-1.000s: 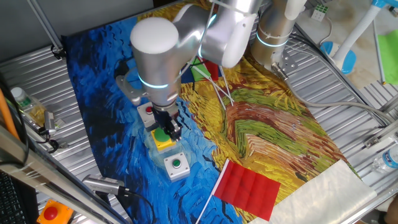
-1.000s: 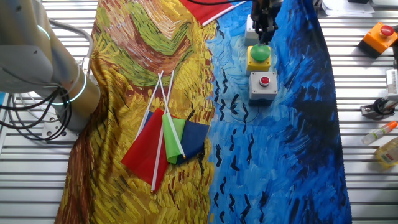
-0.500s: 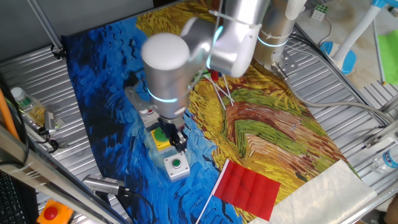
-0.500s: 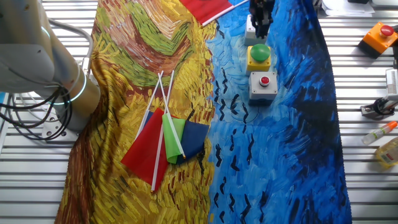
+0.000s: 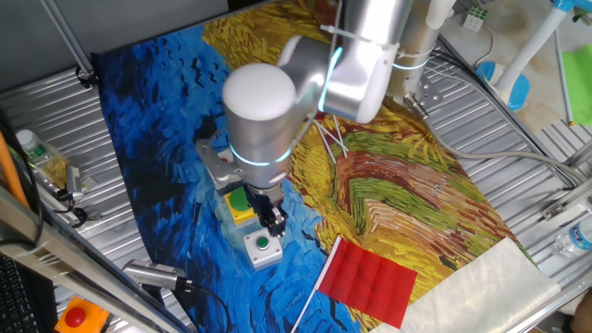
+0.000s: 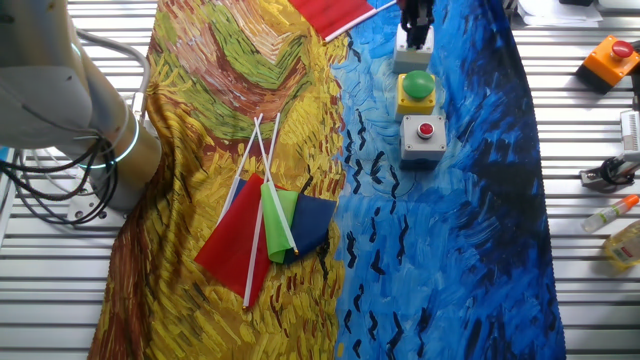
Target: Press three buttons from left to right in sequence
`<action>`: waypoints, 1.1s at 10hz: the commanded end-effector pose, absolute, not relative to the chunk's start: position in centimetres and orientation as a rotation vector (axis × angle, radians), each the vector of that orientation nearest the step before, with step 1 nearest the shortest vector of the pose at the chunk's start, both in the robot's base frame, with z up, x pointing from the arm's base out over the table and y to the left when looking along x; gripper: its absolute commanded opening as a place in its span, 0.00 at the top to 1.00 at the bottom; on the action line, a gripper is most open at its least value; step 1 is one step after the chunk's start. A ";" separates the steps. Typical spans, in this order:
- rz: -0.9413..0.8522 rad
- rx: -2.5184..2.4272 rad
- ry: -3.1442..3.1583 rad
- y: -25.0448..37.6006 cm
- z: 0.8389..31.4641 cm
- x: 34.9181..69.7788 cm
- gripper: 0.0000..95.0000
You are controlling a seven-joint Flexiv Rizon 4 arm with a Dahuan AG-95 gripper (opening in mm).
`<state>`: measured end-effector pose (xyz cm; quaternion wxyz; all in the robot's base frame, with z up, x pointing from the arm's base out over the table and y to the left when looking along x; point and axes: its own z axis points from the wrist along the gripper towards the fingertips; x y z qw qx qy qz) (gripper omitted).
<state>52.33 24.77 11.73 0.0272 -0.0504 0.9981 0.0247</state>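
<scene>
Buttons sit in a row on the painted cloth over the worktop (image 5: 55,102). One fixed view: my gripper (image 5: 275,222) hangs just above the grey box with small green button (image 5: 262,247), past the yellow box (image 5: 242,209); finger gap cannot be told. Other fixed view: gripper (image 6: 416,18) over the far box (image 6: 405,38), with the red-button box (image 6: 424,138) nearest. I judge a straight descent remains.

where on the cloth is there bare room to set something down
Bare: the blue stretch below the red-button box, and the yellow swirls between the folded flags and the red flag. Crowded: the button row, with the pincer over the small green-button box.
</scene>
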 end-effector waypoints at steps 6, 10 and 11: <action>0.079 -0.084 3.087 28.4 11.4 53.5 0.40; 0.091 -0.075 3.088 28.8 11.1 53.9 0.40; 0.092 -0.073 3.089 28.9 11.0 53.9 0.40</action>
